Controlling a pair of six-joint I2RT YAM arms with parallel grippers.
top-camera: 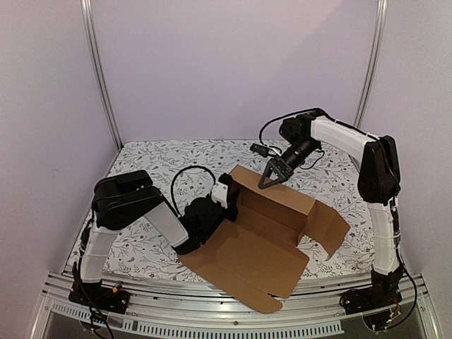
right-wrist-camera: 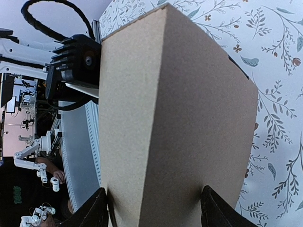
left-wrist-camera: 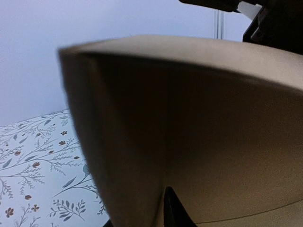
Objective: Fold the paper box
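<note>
The paper box (top-camera: 254, 258) is a brown cardboard sheet lying partly folded, with its long back wall (top-camera: 279, 199) standing up and a side flap (top-camera: 328, 226) spread flat to the right. My right gripper (top-camera: 271, 180) is on top of that wall. In the right wrist view it (right-wrist-camera: 155, 210) stands open, its fingers (right-wrist-camera: 97, 210) set wide on either side of a folded cardboard ridge (right-wrist-camera: 165, 118). My left gripper (top-camera: 224, 192) is at the box's raised left end. Cardboard (left-wrist-camera: 199, 132) fills the left wrist view, and only one dark fingertip (left-wrist-camera: 175, 208) shows in front of it.
A floral cloth (top-camera: 155, 159) covers the table. A metal rail (top-camera: 212, 318) runs along the near edge, and two upright poles (top-camera: 99, 70) stand at the back corners. The left arm's black wrist (right-wrist-camera: 78, 61) sits close behind the cardboard in the right wrist view.
</note>
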